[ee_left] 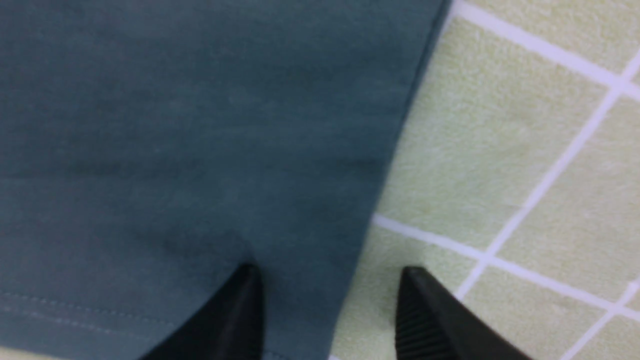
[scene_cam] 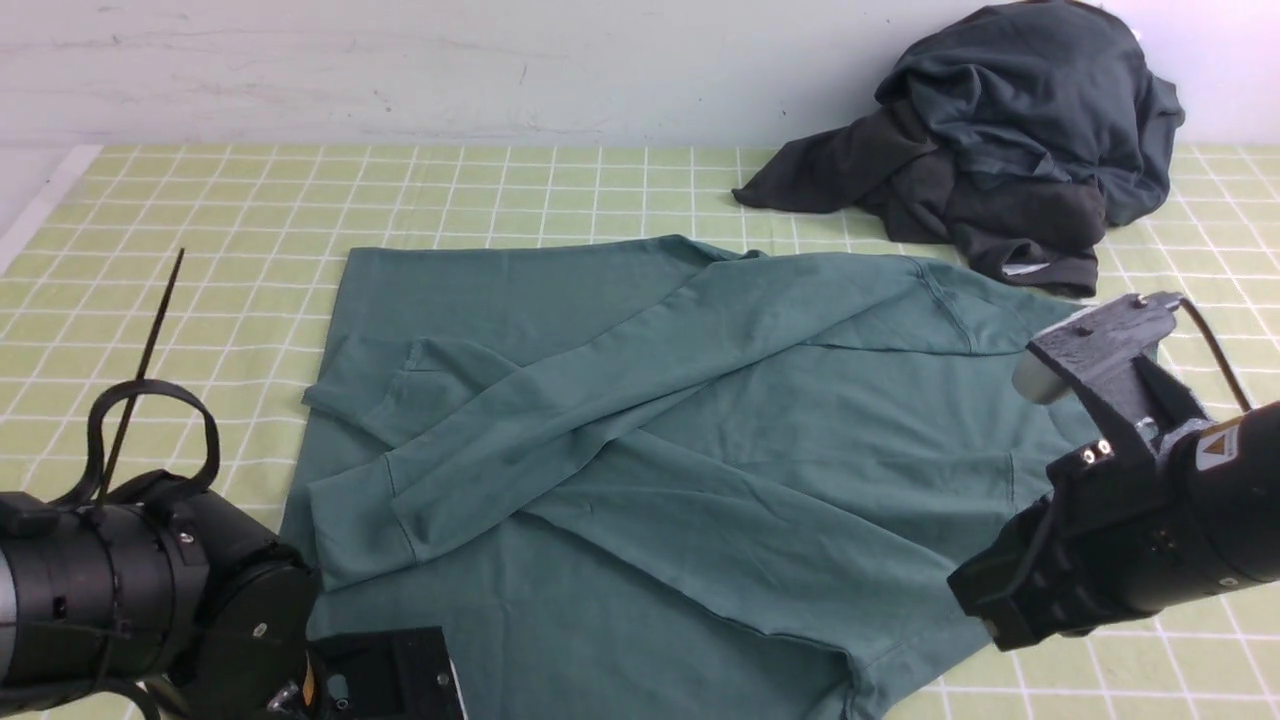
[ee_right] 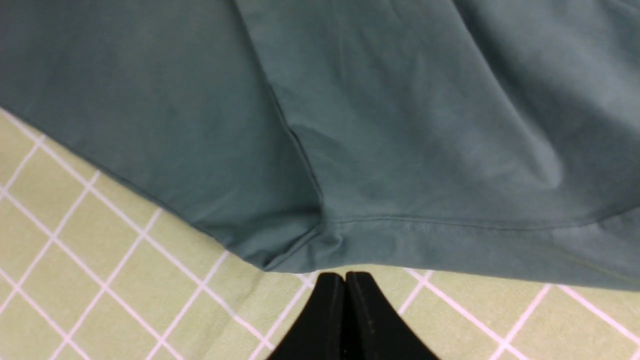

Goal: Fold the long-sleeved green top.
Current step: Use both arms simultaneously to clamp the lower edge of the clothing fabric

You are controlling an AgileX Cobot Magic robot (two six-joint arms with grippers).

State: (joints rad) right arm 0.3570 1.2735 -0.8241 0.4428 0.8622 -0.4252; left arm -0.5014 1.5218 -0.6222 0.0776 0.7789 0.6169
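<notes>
The green long-sleeved top (scene_cam: 640, 420) lies spread on the checked mat, with both sleeves folded across its body toward the left. In the left wrist view my left gripper (ee_left: 327, 280) is open. One finger stands over the top (ee_left: 175, 125), the other over bare mat, and the top's side edge runs between them near a stitched hem. In the right wrist view my right gripper (ee_right: 345, 276) is shut with nothing in it. Its tips are over the mat, just off the shoulder corner of the top (ee_right: 375, 100).
A dark charcoal heap of clothing (scene_cam: 1010, 130) sits at the back right. The green checked mat (scene_cam: 200, 220) covers the table up to a pale wall. My left arm (scene_cam: 130, 580) fills the near left corner, my right arm (scene_cam: 1120, 520) the near right.
</notes>
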